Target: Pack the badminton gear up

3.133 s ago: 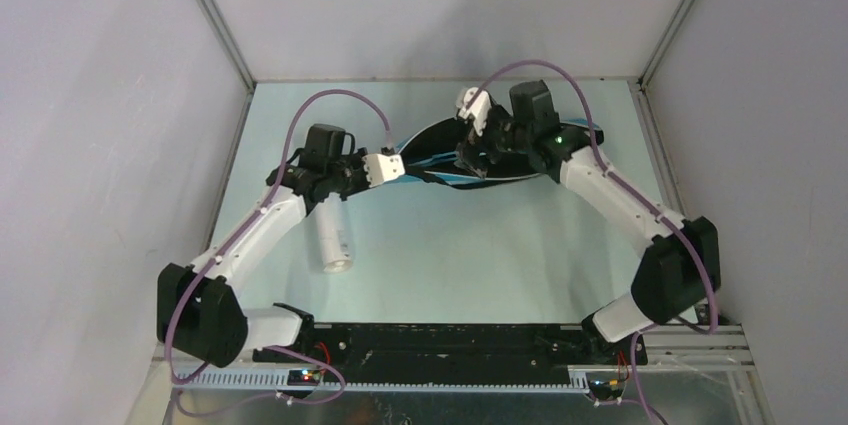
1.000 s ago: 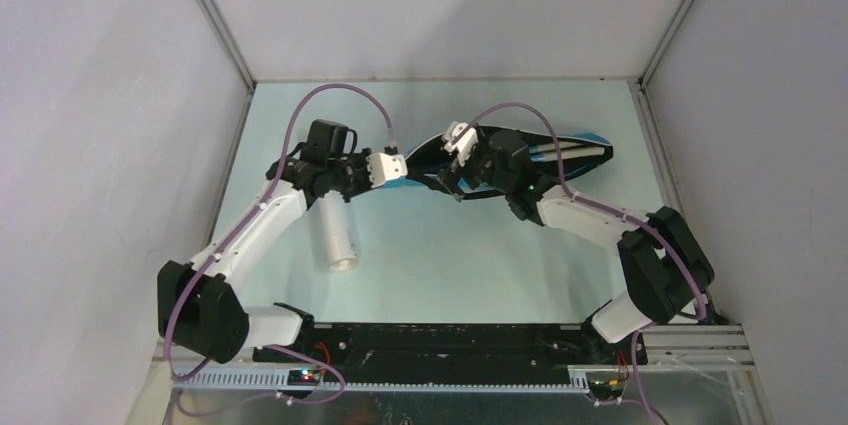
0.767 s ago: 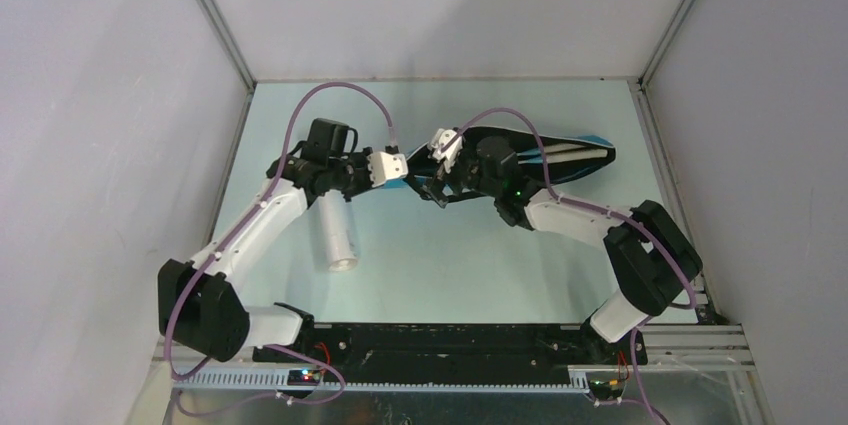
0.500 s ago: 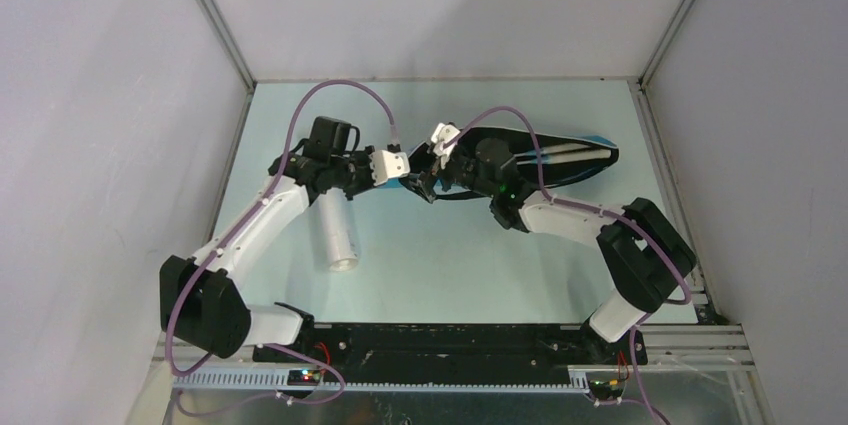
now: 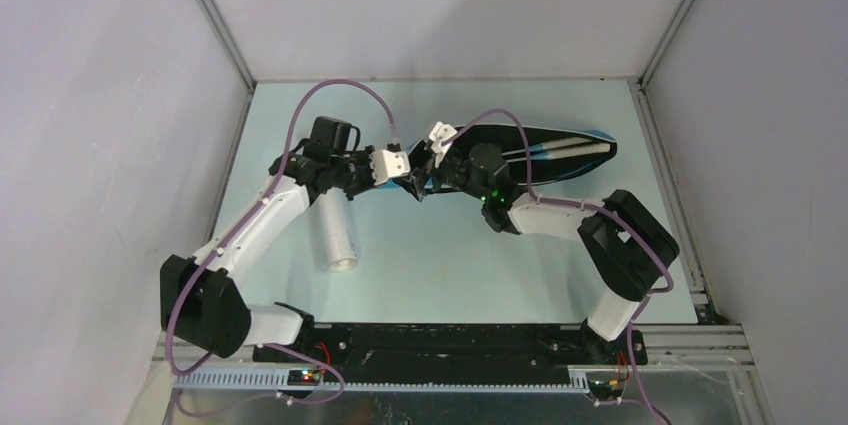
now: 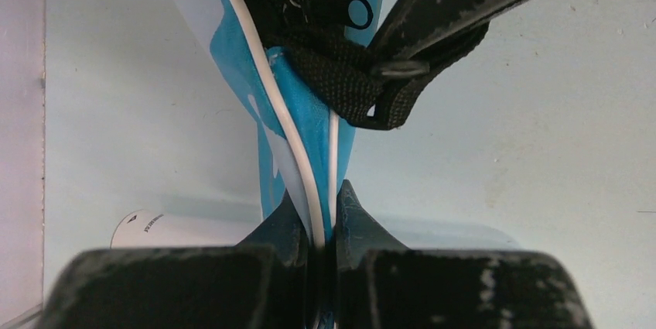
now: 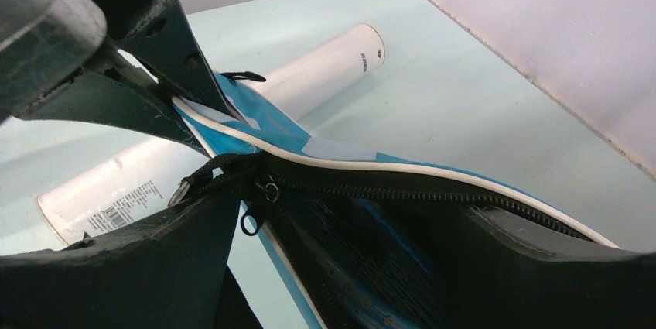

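The blue bag [image 5: 548, 171] lies across the back of the table, its zip open, with cream racket handles [image 5: 581, 148] showing at its right end. My left gripper [image 5: 404, 168] is shut on the bag's narrow left end [image 6: 305, 124], pinching the white piping. The zipper pull [image 6: 357, 11] and black strap [image 6: 433, 15] lie just beyond it. My right gripper [image 7: 348, 217] stands open astride the bag's open mouth, with the zipper pull [image 7: 251, 222] by its left finger [image 7: 116, 267]. Racket strings [image 7: 371, 255] show inside. The white tube [image 5: 335, 231] lies under my left arm.
The white tube [image 7: 232, 108] lies close in front of the bag's end, next to my left gripper [image 7: 116, 58]. Both grippers nearly touch each other. Side walls [image 5: 215, 95] enclose the table; the right arm's elbow [image 5: 625, 240] is folded over the right half.
My right gripper has slid left along the bag from its middle to the zipper end, close to my left gripper. The left gripper has kept its hold in place.
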You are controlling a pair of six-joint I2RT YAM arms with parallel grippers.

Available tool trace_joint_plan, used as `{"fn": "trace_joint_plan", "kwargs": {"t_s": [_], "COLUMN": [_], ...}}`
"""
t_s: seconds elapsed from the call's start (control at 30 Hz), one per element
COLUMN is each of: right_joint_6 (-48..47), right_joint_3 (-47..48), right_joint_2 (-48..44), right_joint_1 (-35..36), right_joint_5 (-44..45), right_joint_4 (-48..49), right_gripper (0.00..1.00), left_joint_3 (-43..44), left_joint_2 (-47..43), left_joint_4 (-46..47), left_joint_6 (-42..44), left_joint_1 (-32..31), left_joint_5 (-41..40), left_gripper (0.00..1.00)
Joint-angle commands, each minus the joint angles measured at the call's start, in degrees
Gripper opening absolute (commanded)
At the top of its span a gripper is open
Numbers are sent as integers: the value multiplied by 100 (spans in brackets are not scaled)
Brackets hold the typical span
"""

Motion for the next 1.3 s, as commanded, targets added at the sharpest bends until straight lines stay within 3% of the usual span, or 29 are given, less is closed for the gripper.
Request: {"fn": "trace_joint_plan", "kwargs": {"t_s": [0.0,0.23,0.33,0.4,0.57,0.7,0.93,1.27], "right_joint_6": [90,437,597,651,704,549,579,550], "right_joint_3": [310,310,310,309,309,308,310,310], "right_joint_2": [26,-45,-20,-38,-243,-450,-767,-1005], "right_joint_1": [193,229,233,233,234,235,-124,-1149], "right_joint_5": [348,566,959,1164,1305,1294,828,-915], "right_joint_4": [637,446,505,497,152,-406,-1760,-3416], "right_gripper": [92,96,93,85,47,29,12,7], "left_joint_3": [293,275,263,260,251,229,170,359], "left_joint_2": [15,17,4,-4,-16,-15,-7,92], "left_joint_4": [273,277,256,237,180,101,-7,-464], "left_joint_6": [-184,-179,-171,-147,-69,20,184,519], "left_joint_1": [-148,-147,-148,-151,-146,-149,-94,174], "left_joint_5": [706,707,707,681,537,430,203,9], "left_gripper": [0,0,0,0,0,0,0,0]}}
